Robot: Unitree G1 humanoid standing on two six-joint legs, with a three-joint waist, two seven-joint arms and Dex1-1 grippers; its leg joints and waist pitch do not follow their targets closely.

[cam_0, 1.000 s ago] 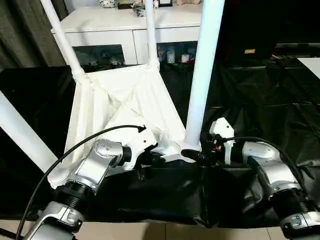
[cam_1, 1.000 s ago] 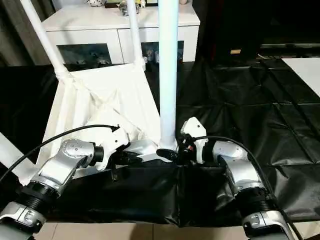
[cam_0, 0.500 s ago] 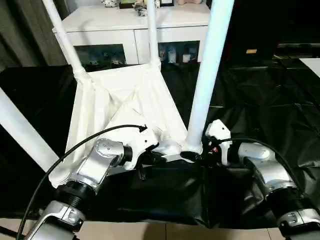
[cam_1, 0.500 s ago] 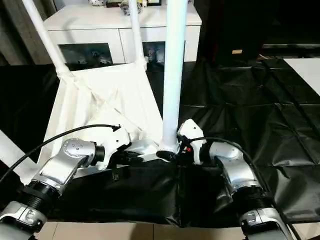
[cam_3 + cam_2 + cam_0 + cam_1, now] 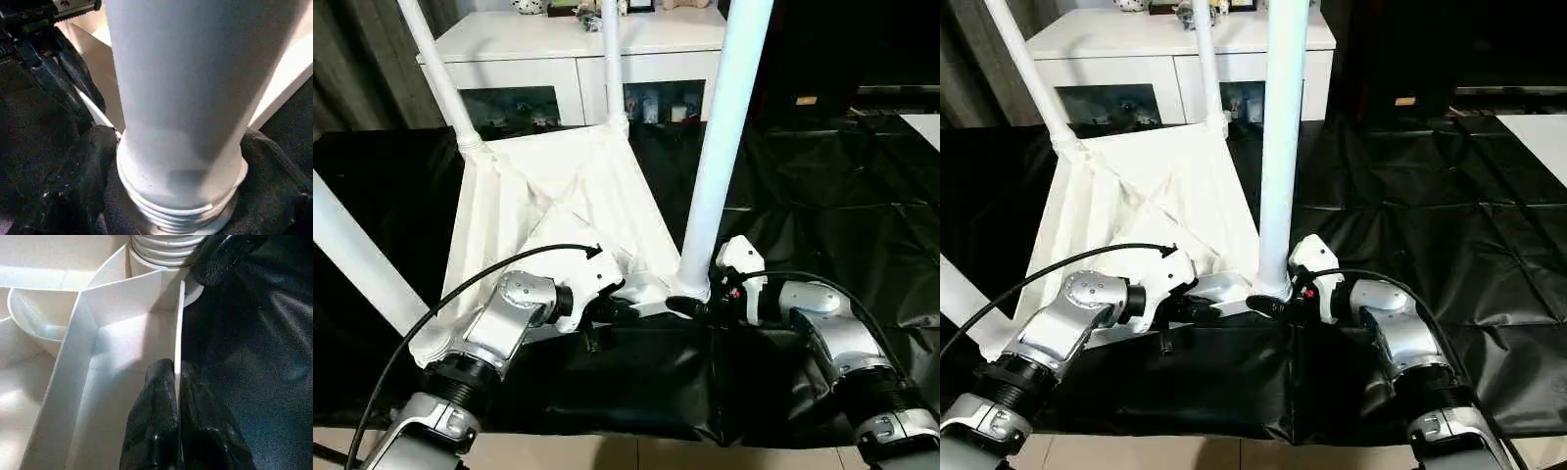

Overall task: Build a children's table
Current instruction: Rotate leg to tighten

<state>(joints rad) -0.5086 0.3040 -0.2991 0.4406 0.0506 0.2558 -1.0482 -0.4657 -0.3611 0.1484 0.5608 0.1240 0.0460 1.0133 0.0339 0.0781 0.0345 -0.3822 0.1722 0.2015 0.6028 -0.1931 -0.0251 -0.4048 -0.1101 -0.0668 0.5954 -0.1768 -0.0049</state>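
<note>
The white children's table top (image 5: 558,196) lies upside down on the black sheet, ribs showing. Legs stand up from its corner sockets: two far ones (image 5: 435,69) (image 5: 611,59), a near left one (image 5: 357,259) and a thick near right one (image 5: 720,147). My left gripper (image 5: 176,369) is shut on the thin rim wall of the top next to the near right socket, also seen from above (image 5: 612,311). My right gripper (image 5: 690,305) is closed around the ridged foot of the near right leg (image 5: 176,122), with one black finger (image 5: 83,161) on each side.
A white cabinet (image 5: 568,49) with dark glass doors stands right behind the table top. Black sheet (image 5: 822,196) covers the work table to the right. A flat white board (image 5: 1538,132) shows at the right edge. Pale floor tiles run along the near edge.
The right forearm has shifted slightly toward the table top, and the near right leg leans a little more to the right at its upper end. The left gripper keeps its hold.
</note>
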